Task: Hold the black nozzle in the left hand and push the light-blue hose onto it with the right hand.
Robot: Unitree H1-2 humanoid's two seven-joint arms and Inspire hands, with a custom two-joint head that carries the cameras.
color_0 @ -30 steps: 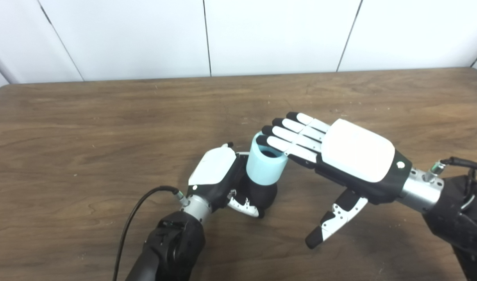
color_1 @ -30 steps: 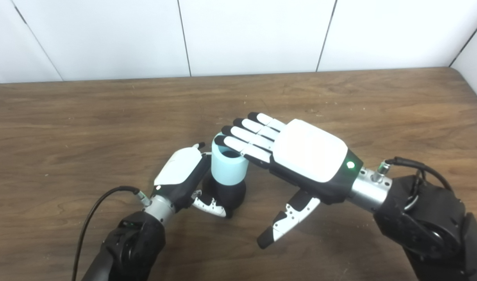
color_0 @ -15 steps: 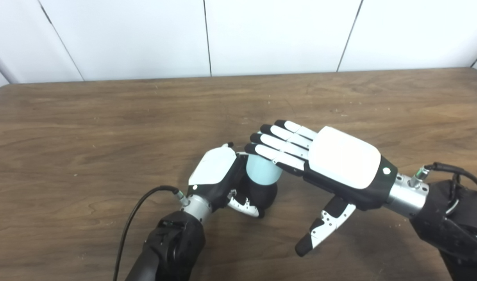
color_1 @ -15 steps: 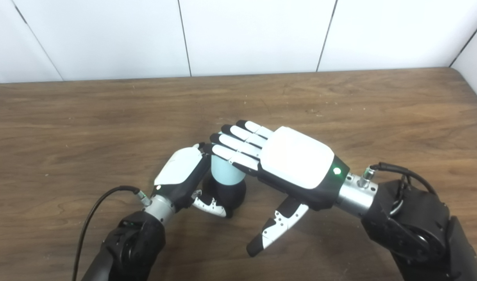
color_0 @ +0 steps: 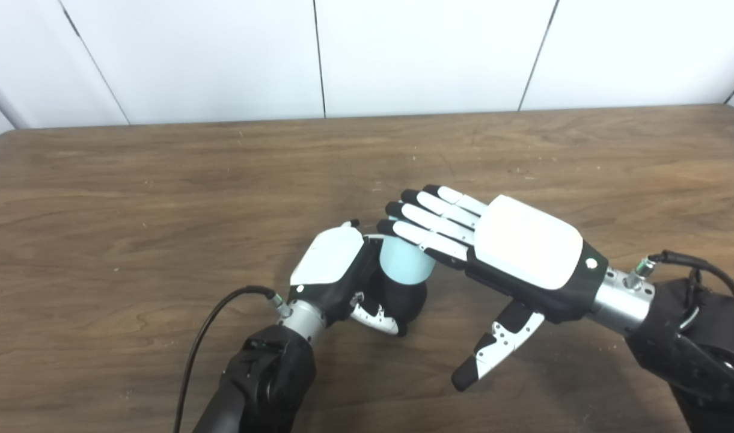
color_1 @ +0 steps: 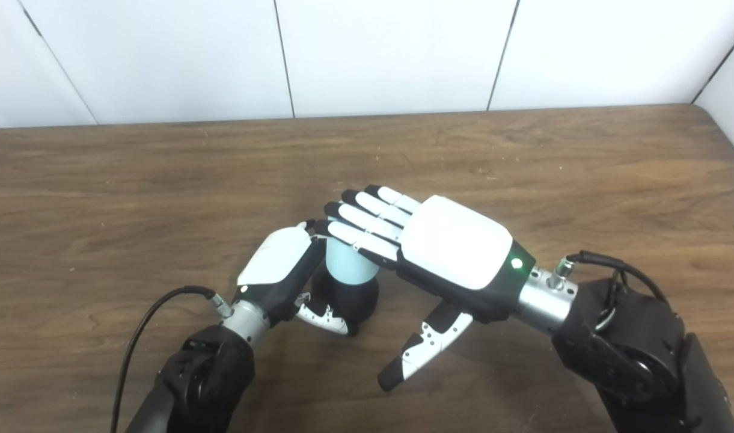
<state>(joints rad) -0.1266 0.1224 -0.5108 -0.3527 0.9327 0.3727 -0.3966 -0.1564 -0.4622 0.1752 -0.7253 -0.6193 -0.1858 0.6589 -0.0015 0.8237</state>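
On the wooden table (color_0: 132, 198), near its middle and toward the near side, the left hand (color_0: 333, 264) is wrapped around the black nozzle (color_0: 406, 297). Its fingers curl around the far side of the nozzle and its thumb crosses the near side, so the hand grips the nozzle firmly and holds it upright just above or on the tabletop; which of the two cannot be told.

The light-blue hose (color_0: 404, 264), a short pale cylinder, sits upright on top of the black nozzle, its lower end over the nozzle's upper part. Only the hose's side wall shows, because its top opening is covered.

The right hand (color_0: 517, 249) comes in from the right with its palm facing down. Its fingers (color_0: 424, 219) are stretched out flat and close together, lying across the top of the light-blue hose and touching it. Its thumb (color_0: 493, 349) hangs down and away toward the near side, apart from the hose and the nozzle. The right hand holds nothing; it is spread flat, pressing on the hose from above rather than grasping it.

A black cable (color_0: 207, 331) loops from the left wrist toward the near edge.
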